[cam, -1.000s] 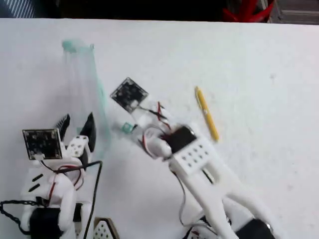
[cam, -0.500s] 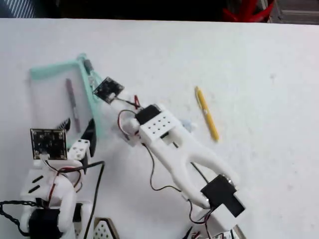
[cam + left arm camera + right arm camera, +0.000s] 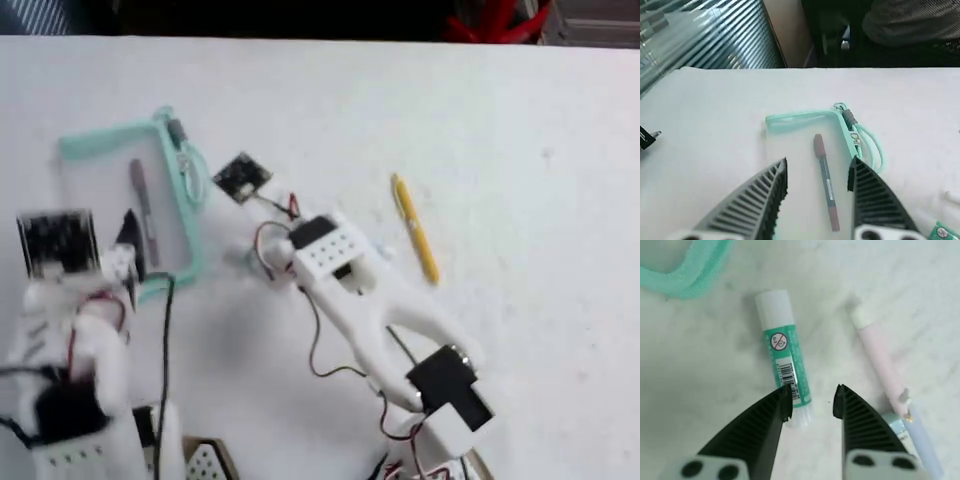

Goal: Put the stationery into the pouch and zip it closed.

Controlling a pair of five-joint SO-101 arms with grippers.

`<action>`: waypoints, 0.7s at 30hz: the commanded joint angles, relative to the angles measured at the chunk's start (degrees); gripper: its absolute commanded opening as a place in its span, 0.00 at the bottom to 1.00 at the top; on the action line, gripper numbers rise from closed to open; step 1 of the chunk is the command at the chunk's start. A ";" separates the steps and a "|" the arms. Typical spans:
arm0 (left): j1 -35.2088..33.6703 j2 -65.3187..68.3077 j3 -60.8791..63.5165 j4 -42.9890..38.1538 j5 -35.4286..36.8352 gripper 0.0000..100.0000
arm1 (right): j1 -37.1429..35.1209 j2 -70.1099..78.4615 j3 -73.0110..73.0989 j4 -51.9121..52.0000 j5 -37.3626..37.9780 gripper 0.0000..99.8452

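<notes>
Nearest the arms' bases, the left gripper [image 3: 817,170] hung over the near end of the pouch [image 3: 75,150], its jaws spread wide with nothing between them. The pouch lay flat on the white table [image 3: 500,120] at 12 o'clock from that arm, a clear sleeve with a teal border. A mauve pen [image 3: 825,185] lay lengthwise within the border, running from 6 to 12 o'clock. Whether it sat under the clear face or on top of it could not be told.

At about 3 o'clock from the pouch, the right gripper [image 3: 812,401] pointed down at the table, jaws parted and empty. One fingertip overlapped the clear end of a green and white glue stick [image 3: 782,352], which lay flat just off the pouch's teal corner. A pink pen [image 3: 880,355] lay beside the glue stick, apart from it and outside the jaws.

At 3 o'clock from the right arm's wrist, well apart from the pouch, a yellow pen [image 3: 413,228] lay on bare table.

At the pouch's far corner sat the grey zip pull [image 3: 848,117], with a teal cord loop [image 3: 874,145] trailing from it.
</notes>
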 commanded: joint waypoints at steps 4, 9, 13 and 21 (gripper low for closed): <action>0.48 29.23 -25.58 6.51 -3.16 0.21 | 0.13 -1.01 2.99 -5.41 -0.79 0.13; 0.48 46.46 -43.08 19.08 -5.45 0.21 | 0.13 -1.01 2.99 -5.41 -0.79 0.13; 0.31 56.75 -52.57 20.40 -2.11 0.21 | 0.04 -1.01 2.99 -5.32 -0.79 0.13; -4.62 73.89 -54.68 -6.51 8.35 0.20 | 0.13 -1.01 2.99 -5.49 -0.79 0.13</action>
